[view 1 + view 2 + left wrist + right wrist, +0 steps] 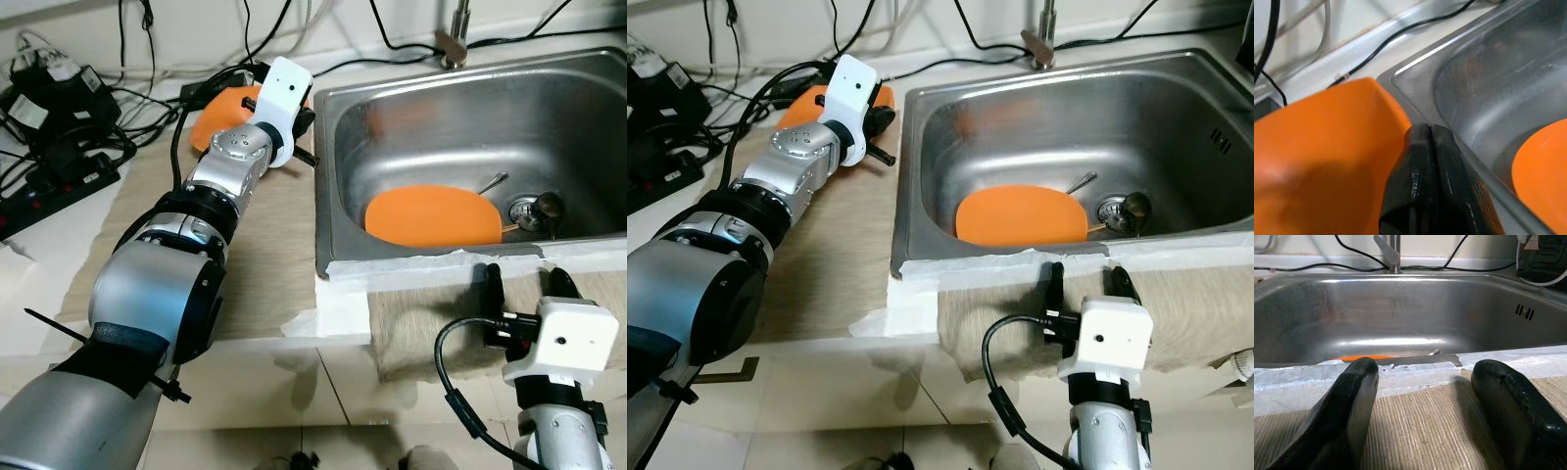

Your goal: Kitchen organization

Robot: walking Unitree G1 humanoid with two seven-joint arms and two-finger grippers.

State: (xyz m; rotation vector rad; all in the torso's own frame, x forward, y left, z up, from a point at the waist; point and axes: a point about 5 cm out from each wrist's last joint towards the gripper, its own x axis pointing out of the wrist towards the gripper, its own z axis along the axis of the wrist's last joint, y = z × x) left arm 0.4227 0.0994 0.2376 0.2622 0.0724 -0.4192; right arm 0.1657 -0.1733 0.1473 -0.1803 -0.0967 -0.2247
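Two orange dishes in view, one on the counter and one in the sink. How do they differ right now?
The orange dish on the counter sits left of the sink, with the left gripper shut against its rim; the orange plate in the sink lies untouched on the basin floor. The counter dish is largely hidden by the left arm; the sink plate shows plainly, with a spoon beside it. Both share the same bright orange. The right gripper rests open on the mat in front of the sink.
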